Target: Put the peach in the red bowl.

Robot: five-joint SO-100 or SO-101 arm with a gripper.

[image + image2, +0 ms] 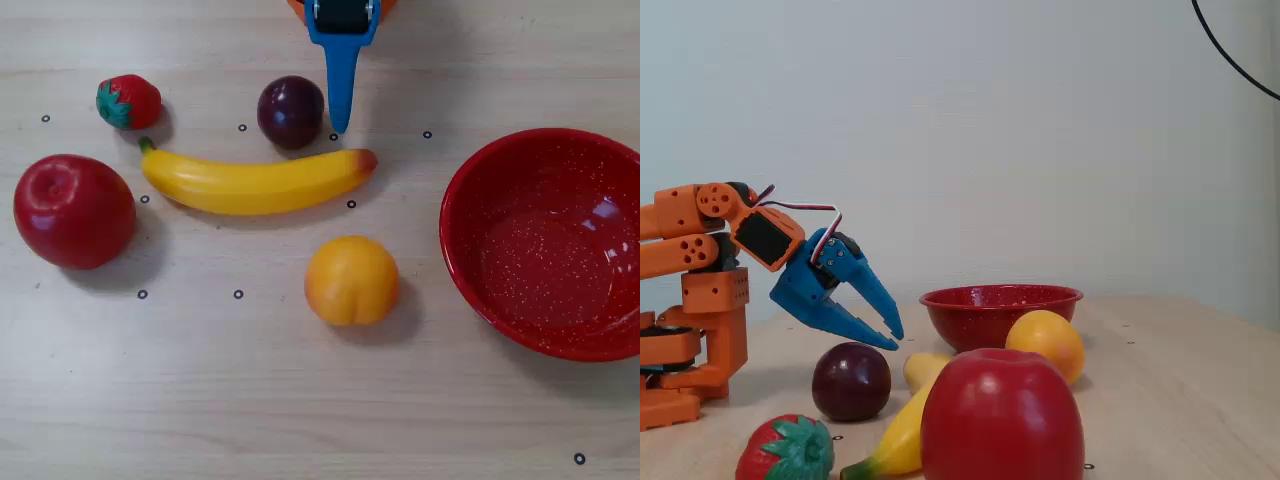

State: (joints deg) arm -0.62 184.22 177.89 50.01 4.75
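pale wood-grain table [300,400] dotted with small black ring marks; plain light wall [1040,130] behind, black cable [1230,55] top right.

Red bowl [500,210] clipped at overhead view's right edge; banana [902,430] half behind apple [1002,420].

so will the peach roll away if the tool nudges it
Probably: the peach looks round and smooth, sitting free on the flat table. Its glossy skin may slip between the tool tips. It looks rigid, likely a light toy.
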